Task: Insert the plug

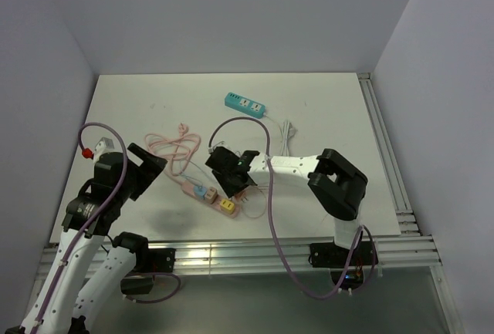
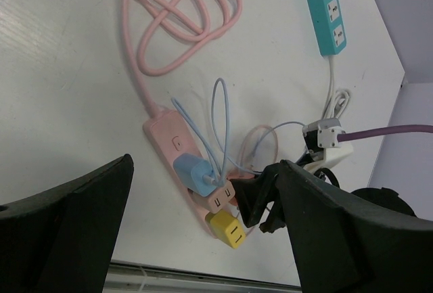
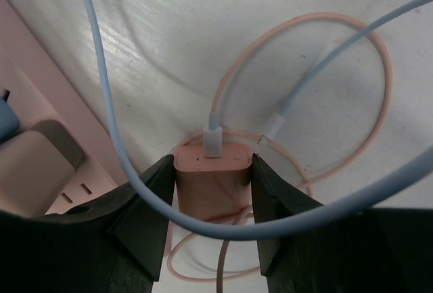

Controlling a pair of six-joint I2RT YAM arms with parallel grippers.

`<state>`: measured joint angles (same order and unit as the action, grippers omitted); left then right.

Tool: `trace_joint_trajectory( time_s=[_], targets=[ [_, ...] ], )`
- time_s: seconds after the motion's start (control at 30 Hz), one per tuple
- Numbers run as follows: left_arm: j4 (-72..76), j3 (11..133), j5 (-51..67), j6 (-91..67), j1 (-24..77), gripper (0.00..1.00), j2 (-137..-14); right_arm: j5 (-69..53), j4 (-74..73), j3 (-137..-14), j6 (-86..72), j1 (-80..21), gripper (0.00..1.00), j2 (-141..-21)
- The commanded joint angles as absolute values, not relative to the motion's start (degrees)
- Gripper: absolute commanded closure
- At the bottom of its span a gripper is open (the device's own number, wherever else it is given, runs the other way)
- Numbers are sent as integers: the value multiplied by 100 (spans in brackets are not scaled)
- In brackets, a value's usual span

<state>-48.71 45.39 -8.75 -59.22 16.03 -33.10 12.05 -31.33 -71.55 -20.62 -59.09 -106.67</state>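
While the right tool (image 3: 212,205) is clamped on the peach plug (image 3: 213,171), one finger pressed to each side, that plug sits just beside the pink power strip (image 2: 169,141) and in none of its sockets. A white connector (image 3: 213,141) runs into the plug's top face, leading to a peach cable looped on the counter (image 1: 324,110). Whether the plug touches the counter, I cannot tell.

Strip contents, far end to near: blue plug (image 2: 196,173), beige plug (image 2: 220,198), yellow plug (image 2: 226,229), all seated. A light blue cable (image 3: 101,103) arcs up from the blue plug and crosses in front of the right tool. The strip's pink cord (image 2: 183,22) lies in loose loops beyond it.

Left tool (image 1: 152,163): fingers wide apart, nothing between them, hanging to the left of the strip and apart from it.

Teal power strip (image 2: 328,12) lies well apart at the far side, its white cord (image 2: 338,100) bundled nearer the right arm.

Surface: white counter, faintly scuffed. Aluminium rails (image 1: 231,255) run along the near edge and the right edge. Pale grey walls close in on the left, back and right.
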Motion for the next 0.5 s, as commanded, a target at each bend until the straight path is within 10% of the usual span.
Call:
trace_joint_trajectory(
  time_s=[0.0, 0.47],
  targets=[
    [-4720, 4640, -791, -5862, 1582, 7, -3296, 1143, -2857, -7119, -2013, -5836, 49, -10775],
    [-4676, 4614, -536, -5880, 1582, 8, -3155, 1784, -2935, -7084, -2065, -5713, 90, -10319]
  ],
)
